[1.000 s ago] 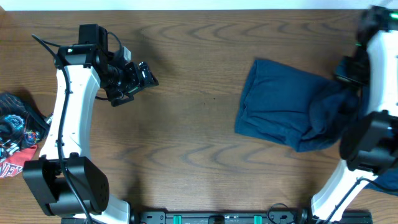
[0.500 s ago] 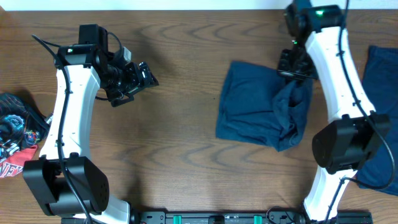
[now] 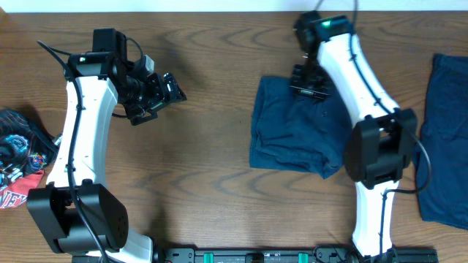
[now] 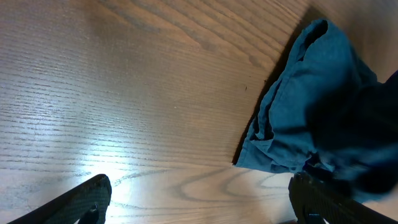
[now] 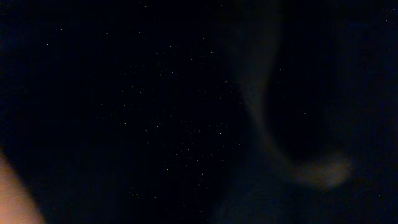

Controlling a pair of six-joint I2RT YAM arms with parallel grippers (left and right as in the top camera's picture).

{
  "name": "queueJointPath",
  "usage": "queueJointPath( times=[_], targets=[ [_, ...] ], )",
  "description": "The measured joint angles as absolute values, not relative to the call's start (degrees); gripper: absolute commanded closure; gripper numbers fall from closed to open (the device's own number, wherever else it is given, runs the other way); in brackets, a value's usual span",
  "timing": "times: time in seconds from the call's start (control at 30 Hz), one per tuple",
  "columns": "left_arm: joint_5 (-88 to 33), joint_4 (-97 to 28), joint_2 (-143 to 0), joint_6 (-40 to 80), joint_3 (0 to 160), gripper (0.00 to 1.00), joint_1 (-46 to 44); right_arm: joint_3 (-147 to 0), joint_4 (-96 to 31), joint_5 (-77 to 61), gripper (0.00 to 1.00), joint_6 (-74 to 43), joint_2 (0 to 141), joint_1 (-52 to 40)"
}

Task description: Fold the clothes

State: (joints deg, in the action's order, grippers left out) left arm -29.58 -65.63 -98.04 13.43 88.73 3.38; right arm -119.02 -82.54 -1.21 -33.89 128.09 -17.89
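Observation:
One of the clothes, a crumpled dark navy garment (image 3: 289,135), lies right of the table's middle; in the left wrist view this garment (image 4: 311,106) shows at the right. My right gripper (image 3: 308,82) is above its far edge. The right wrist view is almost black, filled by dark fabric, and hides the jaws. A second navy garment (image 3: 442,139) lies flat at the right edge. My left gripper (image 3: 164,91) hovers over bare wood far to the left, open, with nothing between its fingers (image 4: 81,199).
A heap of colourful printed clothing (image 3: 18,164) sits at the left table edge. The wooden table (image 3: 205,161) runs between the two arms. A black rail (image 3: 256,256) lines the front edge.
My right arm swept leftward, dragging the crumpled navy garment with it toward the middle. The flat garment at the right edge came into sight. The left arm stayed still.

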Motion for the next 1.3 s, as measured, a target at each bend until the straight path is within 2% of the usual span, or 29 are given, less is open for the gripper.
queueJointPath(
  times=[0.03,0.07,0.13,0.23,0.27,0.3,0.33,0.4,0.53,0.6,0.7,0.77,0.8,0.83,0.87,0.9,0.93,0.97,1.0,1.13,1.23,1.3],
  targets=[
    [-29.6,-65.6,-98.0,13.4,88.7,0.07,3.4,-119.2,-82.2,-1.7,0.14,-33.9,128.1,-19.2],
    [-29.6,-65.6,-98.0,13.4,88.7,0.07,3.4,-119.3,-81.5,-2.0,0.31,-33.8,128.1,-20.3],
    [-29.6,-65.6,-98.0,13.4,88.7,0.07,3.4,-119.3,-79.0,-3.1,0.74,-33.3,128.1,-22.9],
    [-29.6,-65.6,-98.0,13.4,88.7,0.07,3.4,-119.5,-75.5,-5.3,0.84,-33.4,128.1,-26.0],
    [-29.6,-65.6,-98.0,13.4,88.7,0.07,3.4,-119.6,-74.7,-5.9,0.94,-33.1,128.1,-26.7],
    [-29.6,-65.6,-98.0,13.4,88.7,0.07,3.4,-119.6,-74.3,-6.3,0.90,-33.2,128.1,-27.4],
    [-29.6,-65.6,-98.0,13.4,88.7,0.07,3.4,-119.6,-74.1,-6.6,0.79,-33.3,128.1,-27.6],
    [-29.6,-65.6,-98.0,13.4,88.7,0.07,3.4,-119.7,-74.2,-6.5,0.67,-33.6,128.1,-27.7],
    [-29.6,-65.6,-98.0,13.2,88.7,0.07,3.4,-122.0,-76.9,-5.5,0.61,-32.8,128.1,-26.4],
    [-29.6,-65.5,-98.0,13.2,88.7,0.07,3.4,-125.0,-79.4,-4.9,0.47,-32.3,128.1,-25.3],
    [-30.8,-64.5,-98.0,12.1,87.7,0.07,3.0,-130.6,-83.1,-3.6,0.47,-30.8,128.1,-23.3],
    [-32.5,-63.3,-98.1,11.4,86.6,0.07,2.2,-135.1,-86.1,-2.7,0.44,-29.7,128.1,-21.8],
    [-33.3,-62.6,-98.1,11.0,86.0,0.07,1.4,-136.5,-87.1,-2.5,0.39,-29.5,128.1,-21.2],
    [-34.2,-61.4,-98.3,10.6,85.4,0.07,0.3,-138.0,-88.4,-2.3,0.28,-29.1,128.1,-20.5],
    [-34.9,-60.4,-98.6,10.4,85.0,0.07,-0.9,-138.9,-89.5,-2.0,0.27,-28.9,128.0,-19.9],
    [-35.8,-59.2,-99.2,10.2,84.8,0.07,-2.5,-139.5,-90.6,-1.6,0.31,-28.4,128.0,-19.2],
    [-36.6,-58.3,-99.9,10.2,84.7,0.07,-4.1,-139.8,-91.9,-1.1,0.50,-28.0,128.0,-18.5],
    [-37.7,-57.1,-100.8,10.0,84.7,0.07,-5.7,-139.8,-92.8,-0.8,0.63,-27.4,128.0,-17.8],
    [-38.8,-55.7,-101.9,9.8,84.7,0.07,-7.5,-139.8,-93.7,-0.4,0.71,-27.4,128.0,-17.2],
    [-42.5,-49.5,-106.1,9.0,84.6,0.07,-14.6,-139.8,-97.1,0.0,0.53,-26.2,128.0,-13.8],
    [-44.7,-43.6,-109.6,8.9,84.4,0.07,-20.5,-139.8,-97.1,-0.5,0.45,-24.8,128.0,-10.9],
    [-45.5,-40.5,-111.5,9.3,84.4,0.07,-23.7,-139.8,-97.1,-0.8,0.45,-23.8,128.0,-9.0]
  ],
)
